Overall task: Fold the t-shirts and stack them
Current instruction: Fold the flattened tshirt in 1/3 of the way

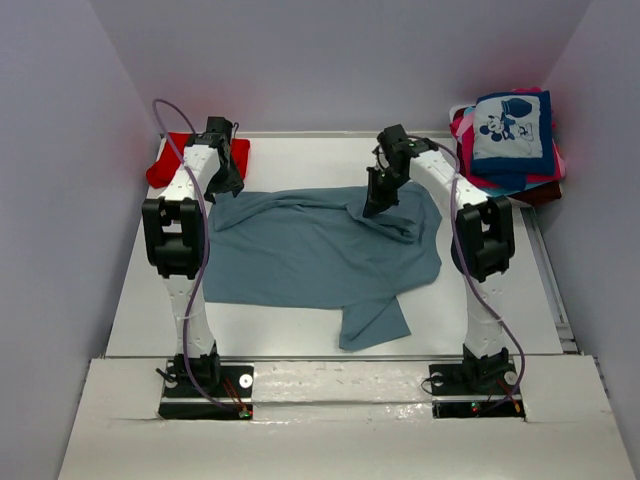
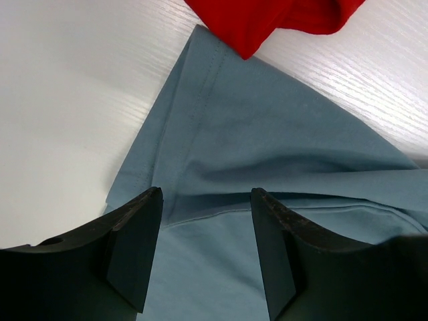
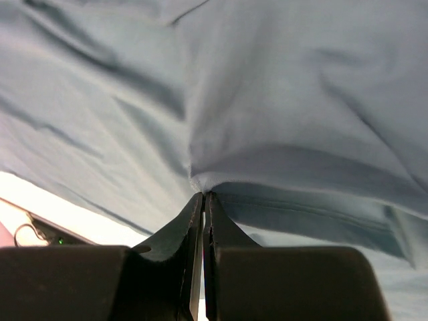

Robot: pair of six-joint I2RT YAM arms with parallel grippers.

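Grey-blue t-shirt (image 1: 300, 250) is sprawled across the middle of the table (image 1: 140, 300), one sleeve trailing toward the bottom of the overhead view. Right gripper (image 3: 202, 199), upper right of centre, is clamped tight on a thin ridge of that cloth, with the fabric tenting up from its tips. Left gripper (image 2: 207, 200), upper left, has its fingers apart over the shirt's hemmed corner and holds nothing. Whether the tips actually touch the cloth is hard to say from the wrist view. Red t-shirt (image 2: 267, 17) lies right there, its edge overlapping that same corner. Folded stack (image 1: 510, 135) waits in the top right corner.

Danger now: that pinch is slim, so a lift could let the cloth slip out. If the left closes carelessly it may catch red cloth too and drag both shirts. Pull from one side only and the tee bunches instead of spreading flat.
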